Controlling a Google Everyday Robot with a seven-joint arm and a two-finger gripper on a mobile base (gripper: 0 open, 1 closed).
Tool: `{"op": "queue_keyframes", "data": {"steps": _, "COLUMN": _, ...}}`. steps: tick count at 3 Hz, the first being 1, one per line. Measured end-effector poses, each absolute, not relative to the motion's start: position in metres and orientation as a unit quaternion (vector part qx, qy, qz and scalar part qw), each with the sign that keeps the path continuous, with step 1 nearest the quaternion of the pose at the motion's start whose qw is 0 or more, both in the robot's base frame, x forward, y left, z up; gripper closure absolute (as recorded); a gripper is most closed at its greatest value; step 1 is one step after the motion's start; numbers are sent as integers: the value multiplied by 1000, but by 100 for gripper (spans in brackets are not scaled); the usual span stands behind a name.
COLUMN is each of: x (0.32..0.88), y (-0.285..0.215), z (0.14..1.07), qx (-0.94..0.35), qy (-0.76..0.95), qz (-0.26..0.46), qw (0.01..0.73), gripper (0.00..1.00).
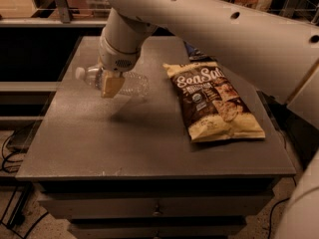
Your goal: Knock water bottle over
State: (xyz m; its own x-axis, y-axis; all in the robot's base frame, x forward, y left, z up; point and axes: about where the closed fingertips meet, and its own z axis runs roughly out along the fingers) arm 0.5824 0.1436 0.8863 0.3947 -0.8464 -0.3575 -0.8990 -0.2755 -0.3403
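Far left, down on the floor at about 8 o'clock, there's a tangle of black cables [7, 148]. Then there's the grey table [99, 143], with a drawer [149, 208] front under its near edge.

The water bottle [134, 83] is at roughly 10 o'clock just above the tabletop. It's on its side, with the white cap [79, 73] pointing to 9 o'clock and the clear ribbed body running toward 3 o'clock.

The gripper [112, 85] is right in front of the bottle's middle, pointing down, with a tan pad covering part of the bottle. It looks to be touching it or as good as. Honestly can't tell how far open it is, or whether it has hold of anything.

The fat white arm [224, 29] runs from the gripper up and away toward 2 o'clock, across the whole top of the view.

Just under the arm at about 1 o'clock, a dark packet [196, 54] peeks out, mostly hidden. The chip bag [214, 101] lies flat at 3 o'clock on the table, well apart from the bottle, with "Sea Salt" printed on it.
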Motion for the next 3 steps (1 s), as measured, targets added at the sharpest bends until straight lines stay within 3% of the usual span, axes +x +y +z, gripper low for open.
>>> {"op": "queue_keyframes", "data": {"steps": 2, "x": 560, "y": 150, "z": 873, "qx": -788, "qy": 554, "qz": 108, "qw": 247, "gripper": 12}}
{"op": "queue_keyframes", "data": {"steps": 3, "x": 556, "y": 153, "z": 875, "qx": -786, "qy": 554, "qz": 116, "qw": 248, "gripper": 0}}
